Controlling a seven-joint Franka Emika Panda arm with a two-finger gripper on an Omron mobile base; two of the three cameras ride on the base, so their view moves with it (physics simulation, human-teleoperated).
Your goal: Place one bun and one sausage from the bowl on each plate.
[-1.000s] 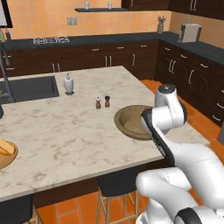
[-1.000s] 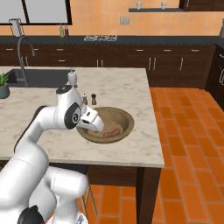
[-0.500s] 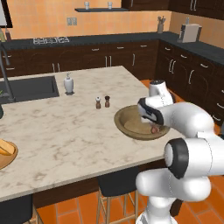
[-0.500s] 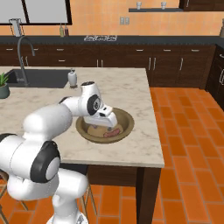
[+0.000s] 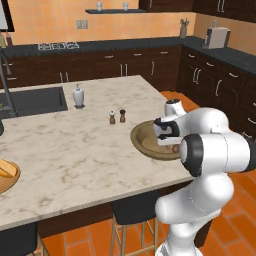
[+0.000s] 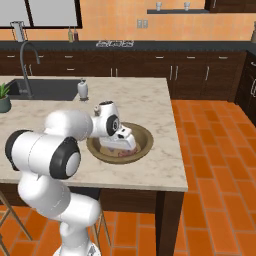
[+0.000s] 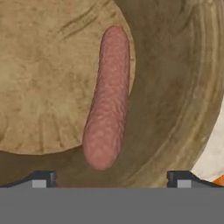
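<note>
**Open gripper poised over a sausage in the bowl**

The gripper (image 7: 109,179) sits low inside the bowl (image 7: 175,87), jaws spread wide and holding nothing; its two dark fingertips (image 7: 41,178) rise at the bottom of the hand view, one either side of the sausage (image 7: 108,96). The sausage runs from the upper middle of that frame down to the lower middle, its near end lying between the tips. It rests across the bowl's pale bottom (image 7: 43,74), which takes up the left and upper left.

In the left base view the bowl (image 5: 142,140) is right of centre, at the counter (image 5: 75,155) edge, with the hand (image 5: 165,131) over it. A plate (image 5: 7,175) shows at the left edge.

The sausage looks light and somewhat springy, so likely to roll or squirt out if pinched near a rounded end. A hold across its middle, jaws square to its length, seems safest. The bowl beneath is probably hard, so the tips should not press down onto it.
</note>
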